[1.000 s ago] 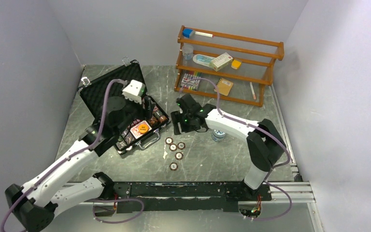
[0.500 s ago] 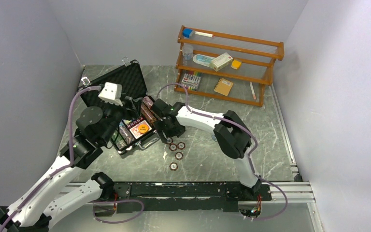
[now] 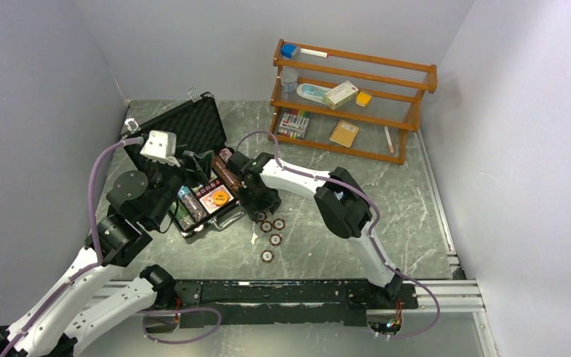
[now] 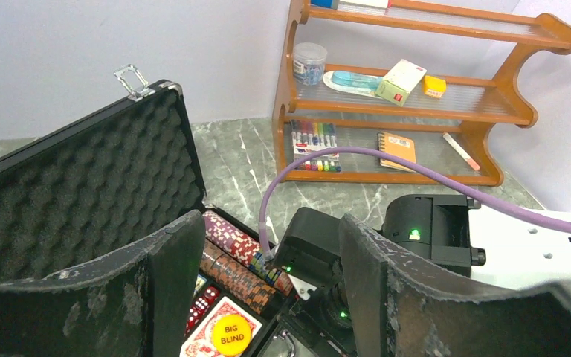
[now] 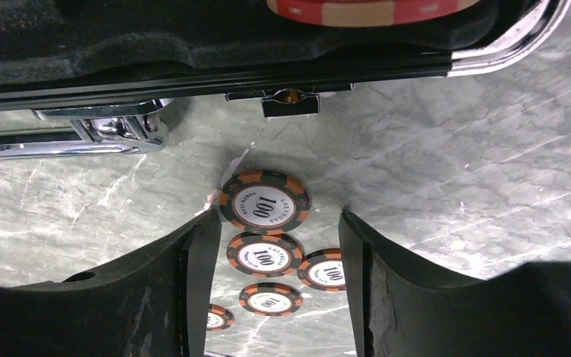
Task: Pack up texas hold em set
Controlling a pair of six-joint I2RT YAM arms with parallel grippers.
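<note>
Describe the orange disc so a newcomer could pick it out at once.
Find the open black case on the left side of the table, its foam-lined lid raised. In its tray, next to the rows of stacked chips, lies a red-backed card deck with the orange disc on top. It alone is plain orange and reads BIG BLIND.

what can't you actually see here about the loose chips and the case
- Top view: the right hand half covers the chip nearest the case.
- Right wrist view: lowest chip is cut by a finger.
- Left wrist view: the case front is hidden behind fingers and the right arm.
</note>
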